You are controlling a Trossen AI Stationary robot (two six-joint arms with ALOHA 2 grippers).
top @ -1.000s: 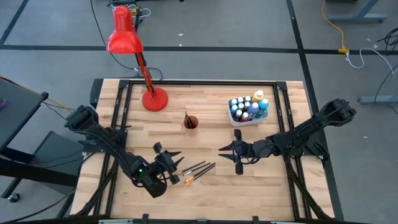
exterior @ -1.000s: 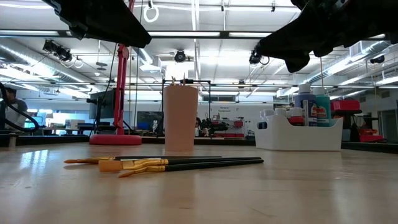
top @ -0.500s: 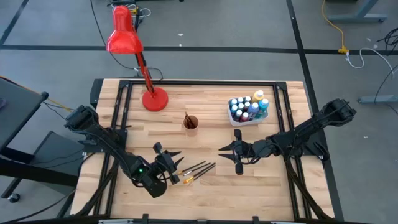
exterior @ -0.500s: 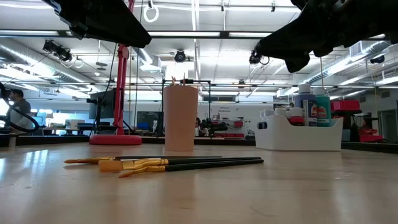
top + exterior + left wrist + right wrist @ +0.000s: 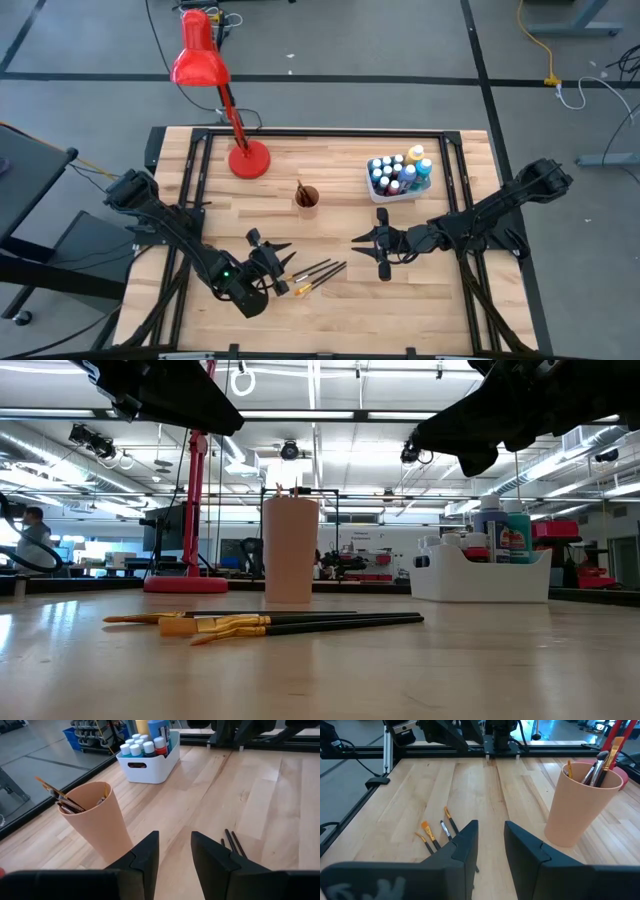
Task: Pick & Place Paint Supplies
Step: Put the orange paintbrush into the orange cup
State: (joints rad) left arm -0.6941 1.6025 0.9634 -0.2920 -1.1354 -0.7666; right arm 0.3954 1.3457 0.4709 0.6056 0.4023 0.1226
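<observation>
1. Nearest on the wooden table (image 5: 330, 300), the loose paintbrushes (image 5: 318, 273) lie flat in a small fan, orange-yellow ends toward the left arm; from table height they show as several separate brushes with dark handles (image 5: 300, 623).
2. The left gripper (image 5: 284, 262) hovers just beside those bristle ends, fingers (image 5: 145, 854) parted by a narrow gap and holding nothing.
3. The right gripper (image 5: 363, 240) hangs over bare wood nearer mid-table, well apart from the brushes, its fingers (image 5: 467, 842) likewise a little apart and empty.
4. Farther back stands the orange cup (image 5: 307, 197), upright, with a few brushes (image 5: 600, 762) poking out of it; how many cannot be counted.
5. To the right of the cup sits the white tub (image 5: 398, 192), packed with paint bottles (image 5: 398, 173) in blue, yellow, white-capped and dark; labels are too small to read.
6. At the far left, the red lamp (image 5: 210, 75) rests its round base on the table and leans out over the edge.
7. In the low view both arms are cut off at the top, mere dark shapes.
8. Beyond lies a bright workshop, with a person (image 5: 30, 530) at the far left, partly hidden.
</observation>
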